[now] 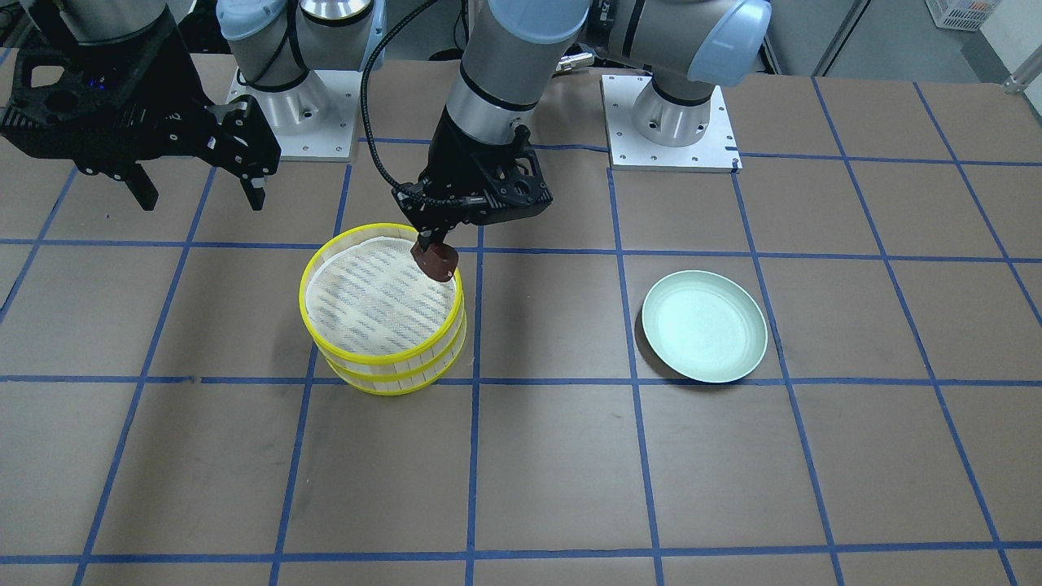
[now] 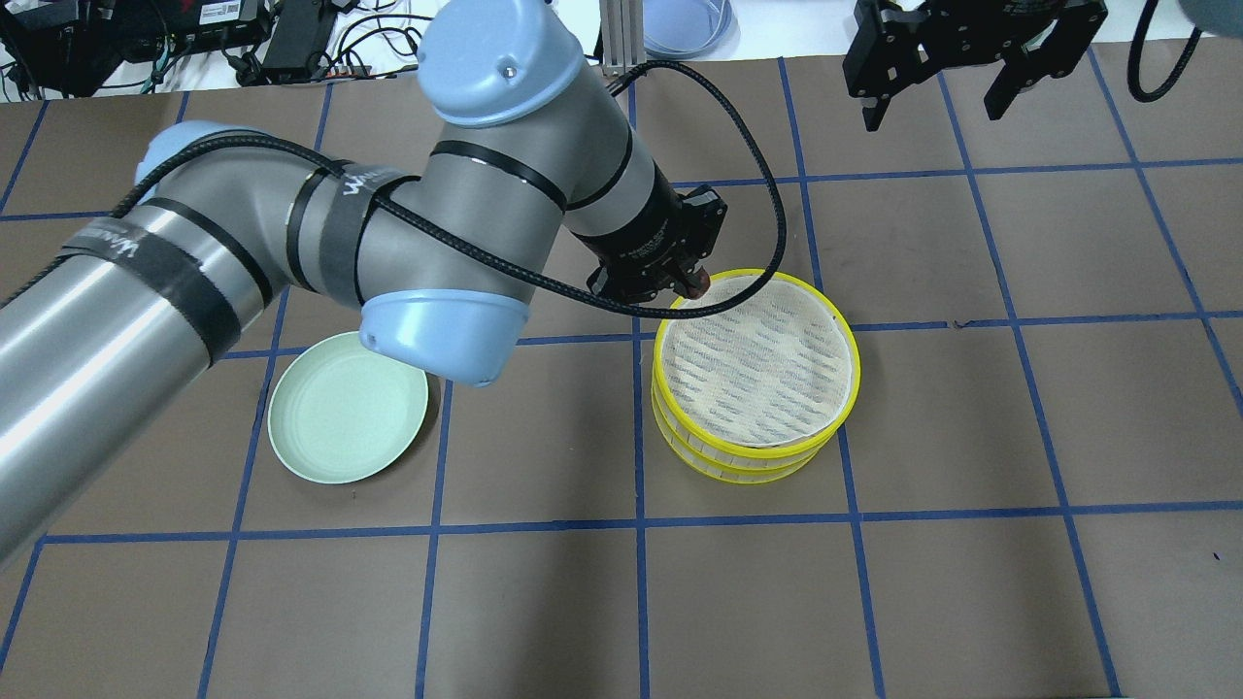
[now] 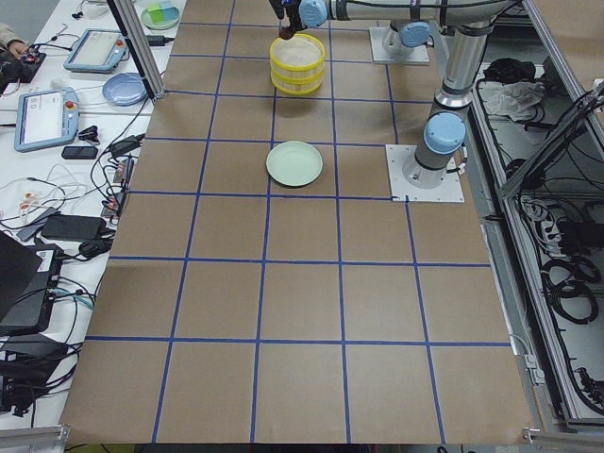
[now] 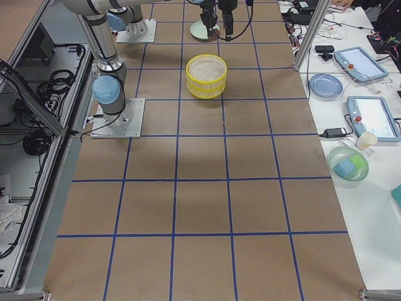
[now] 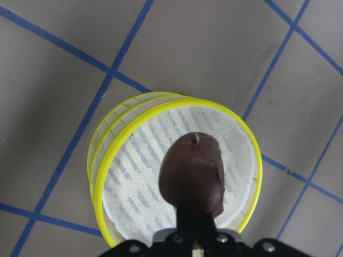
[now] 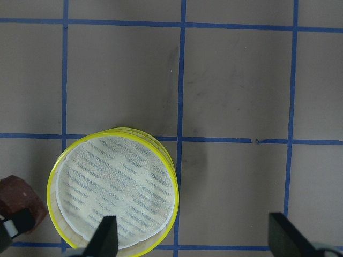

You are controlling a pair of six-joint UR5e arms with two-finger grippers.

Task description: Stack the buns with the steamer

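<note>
A stack of yellow-rimmed steamer trays (image 1: 383,309) with a white liner stands on the table; it also shows in the overhead view (image 2: 755,374) and both wrist views (image 5: 161,160) (image 6: 112,190). My left gripper (image 1: 430,246) is shut on the dark reddish-brown bun (image 1: 435,262) and holds it over the top tray's rim; the bun is in the middle of the left wrist view (image 5: 193,174). The pale cream bun is out of view. The mint-green plate (image 1: 705,326) lies bare. My right gripper (image 1: 199,191) (image 2: 937,102) hangs open and empty, high beyond the steamer.
The brown table carries a blue tape grid. The two arm bases (image 1: 672,122) stand at the robot's edge. Tablets, a blue plate (image 4: 324,83) and cables lie on side benches off the table.
</note>
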